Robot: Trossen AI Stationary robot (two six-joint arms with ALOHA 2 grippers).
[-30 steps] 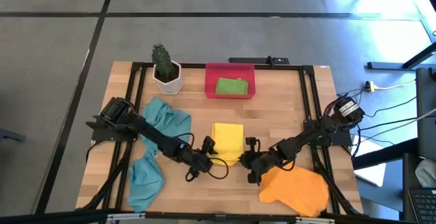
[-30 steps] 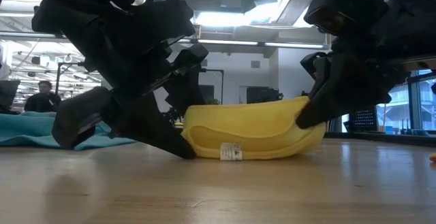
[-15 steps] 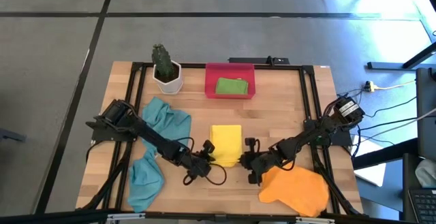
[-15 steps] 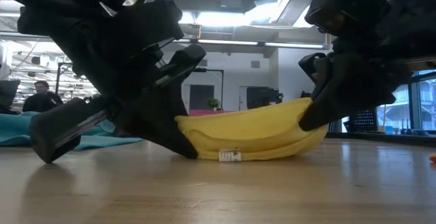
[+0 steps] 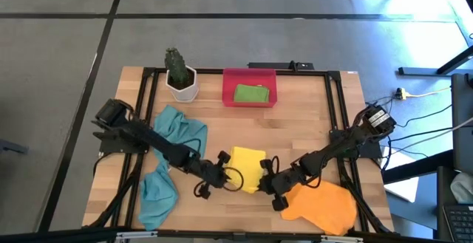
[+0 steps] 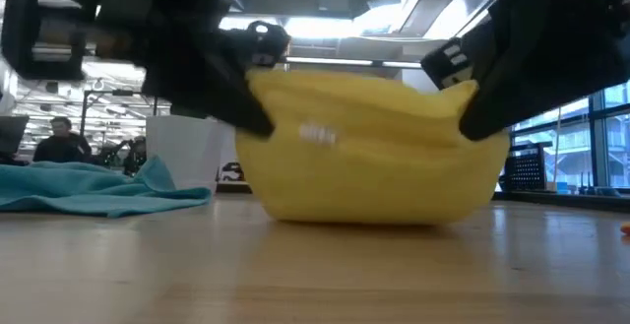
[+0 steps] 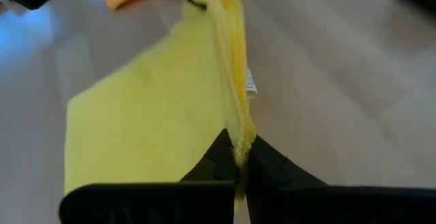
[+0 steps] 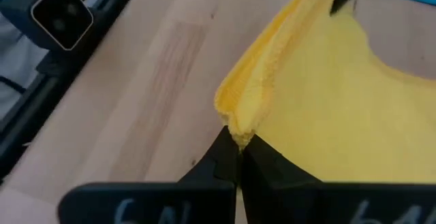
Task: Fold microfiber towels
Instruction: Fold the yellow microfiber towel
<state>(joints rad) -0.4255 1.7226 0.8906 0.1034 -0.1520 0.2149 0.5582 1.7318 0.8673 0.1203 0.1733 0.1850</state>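
Observation:
A folded yellow microfiber towel [image 5: 247, 168] sits at the table's middle front. Its near edge is raised between my two grippers, and its lower part [image 6: 374, 211] rests on the wood. My left gripper [image 5: 224, 170] is shut on the near left corner and my right gripper [image 5: 267, 178] on the near right corner. A teal towel [image 5: 174, 141] lies spread at the left, and an orange one [image 5: 319, 204] lies flat at the front right. A green towel [image 5: 251, 94] lies folded in the red tray [image 5: 228, 88]. My left gripper pinches the yellow towel's near left corner [image 7: 238, 137] between its two fingers, over several layers of the folded edge. It comes slanting from the table's left. The edge runs raised to the other gripper. The towel hangs below it, its lower part on the table. My right gripper pinches the near right corner [image 8: 235, 130] between its two fingers, several layers bunched at the tips. It comes slanting from the table's right. The corner is lifted and the cloth sags down from it to the table.
A white pot with a cactus [image 5: 179, 77] stands at the far left, beside the red tray. Black frame rails [image 5: 145, 110] run along the table's sides. Bare wood lies between the yellow towel and the tray.
My left gripper has shut on the yellow towel's near left corner. Both grippers have then risen and drawn toward the table's near edge. The towel's near edge has lifted clear and the cloth now hangs from it, its lower part still on the table.

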